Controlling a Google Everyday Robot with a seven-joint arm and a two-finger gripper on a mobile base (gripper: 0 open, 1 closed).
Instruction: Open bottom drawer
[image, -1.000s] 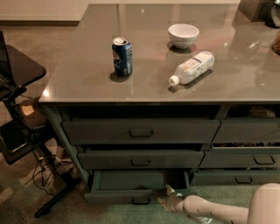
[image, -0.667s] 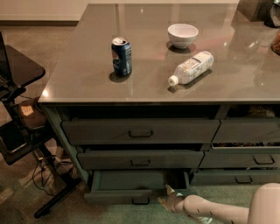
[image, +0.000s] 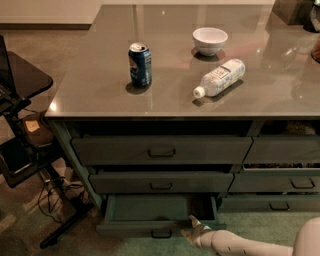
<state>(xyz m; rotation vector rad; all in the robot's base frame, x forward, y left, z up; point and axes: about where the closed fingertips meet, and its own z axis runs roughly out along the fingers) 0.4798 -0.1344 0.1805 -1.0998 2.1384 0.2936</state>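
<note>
The claw (image: 193, 227) sits at the right end of the pulled-out bottom drawer (image: 135, 229). The middle drawer (image: 160, 182) is set back above it, and the floor (image: 127, 248) in front lies free.

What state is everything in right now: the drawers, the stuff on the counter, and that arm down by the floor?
bottom drawer: pulled partway out, green tray showing.
middle drawer: pushed in, or nearly.
top drawer: pushed in, or nearly.
can: standing upright on the counter.
bottle: lying on its side, cap on.
bowl: upright, looks empty.
gripper: low, at the right end of the bottom drawer's front.
</note>
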